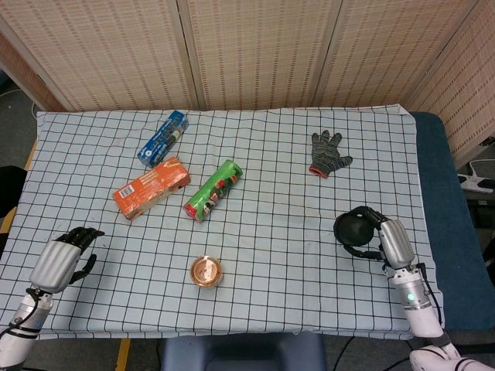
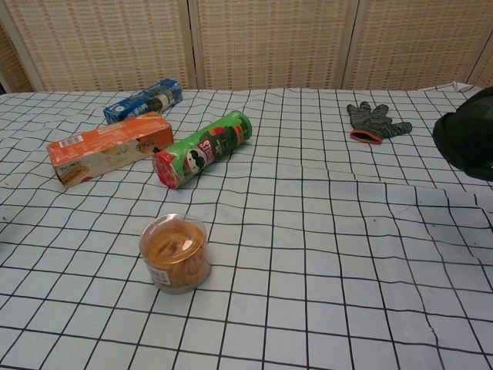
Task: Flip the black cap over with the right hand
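Note:
The black cap (image 1: 354,230) is off the cloth near the table's right side, tipped on edge with its round face turned to the left. My right hand (image 1: 391,241) grips it from the right, fingers wrapped over its rim. In the chest view the cap (image 2: 467,142) fills the right edge and hides the hand behind it. My left hand (image 1: 60,260) rests at the front left corner of the table, fingers loosely bent and holding nothing.
On the checked cloth (image 1: 278,193) lie a grey glove (image 1: 328,154) at the back right, a green chips can (image 1: 213,189), an orange box (image 1: 151,187) and a blue box (image 1: 163,137). A small clear tub (image 1: 206,271) stands front centre.

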